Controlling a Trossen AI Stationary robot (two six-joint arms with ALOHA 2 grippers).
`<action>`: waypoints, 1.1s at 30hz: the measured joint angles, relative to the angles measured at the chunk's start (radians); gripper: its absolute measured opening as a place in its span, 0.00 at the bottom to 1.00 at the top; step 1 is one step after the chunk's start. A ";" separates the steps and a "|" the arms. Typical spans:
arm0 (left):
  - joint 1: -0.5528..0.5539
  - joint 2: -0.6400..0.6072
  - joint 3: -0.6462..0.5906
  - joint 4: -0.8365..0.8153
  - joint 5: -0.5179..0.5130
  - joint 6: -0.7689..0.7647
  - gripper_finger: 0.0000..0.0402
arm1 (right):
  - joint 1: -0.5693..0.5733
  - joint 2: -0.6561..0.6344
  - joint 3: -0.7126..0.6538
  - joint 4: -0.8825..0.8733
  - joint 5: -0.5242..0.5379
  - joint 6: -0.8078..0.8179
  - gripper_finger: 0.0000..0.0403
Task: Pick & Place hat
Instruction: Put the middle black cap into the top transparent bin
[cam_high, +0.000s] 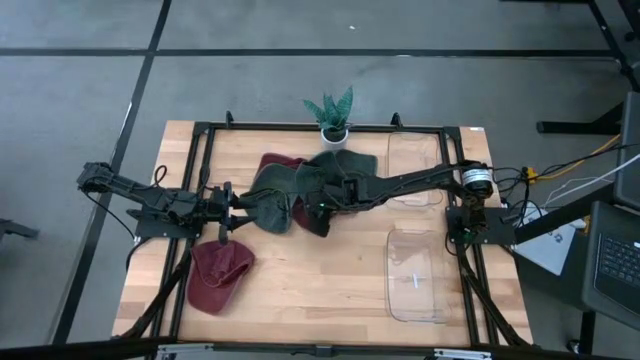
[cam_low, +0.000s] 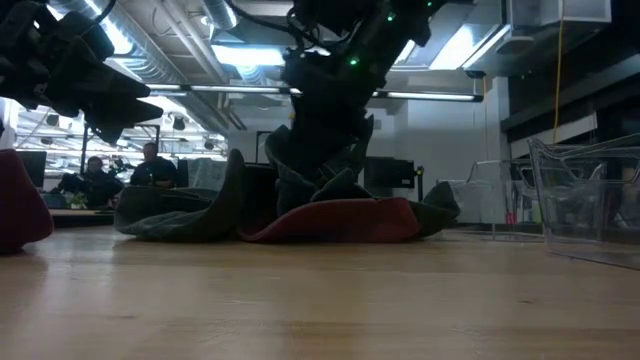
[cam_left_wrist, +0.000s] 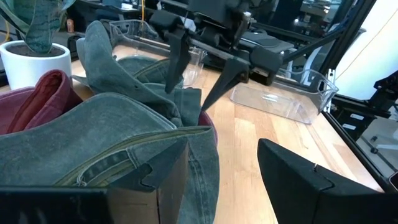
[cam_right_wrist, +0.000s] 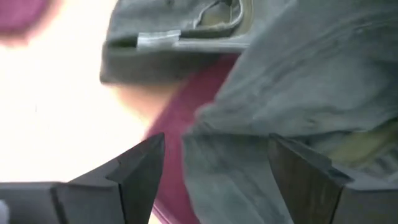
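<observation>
Several grey-green hats (cam_high: 300, 185) lie heaped at the table's middle, on top of a maroon hat (cam_high: 275, 162) that rests flat on the wood (cam_low: 330, 220). Another maroon hat (cam_high: 220, 275) lies alone toward the near left. My right gripper (cam_high: 322, 207) is open and points down into the heap (cam_left_wrist: 185, 99), its fingers on either side of a raised grey-green fold (cam_right_wrist: 298, 81). My left gripper (cam_high: 232, 207) is open and hovers at the heap's left edge (cam_left_wrist: 224, 168), above the table (cam_low: 80, 70). My right gripper comes at the heap from above, pointing down. Its open fingertips (cam_left_wrist: 203, 106) reach the upstanding folds of a grey-green hat near the heap's middle. I cannot tell whether they touch the cloth. The hat rests on the heap.
Two clear plastic bins stand on the right side, one far (cam_high: 415, 165) and one near (cam_high: 415, 275). A small potted plant (cam_high: 333, 115) sits at the far edge behind the heap. Bare wood lies along the near edge between the lone maroon hat and the near bin.
</observation>
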 joint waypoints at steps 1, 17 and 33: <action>0.000 0.000 0.000 0.000 0.000 0.000 0.48 | 0.000 0.007 0.000 0.014 0.001 0.036 0.69; 0.000 0.000 0.000 0.000 0.000 0.000 0.47 | -0.008 0.076 0.000 0.131 0.241 0.383 0.69; 0.000 0.000 0.000 0.000 0.000 0.000 0.48 | -0.026 0.090 -0.001 0.110 0.114 0.537 0.40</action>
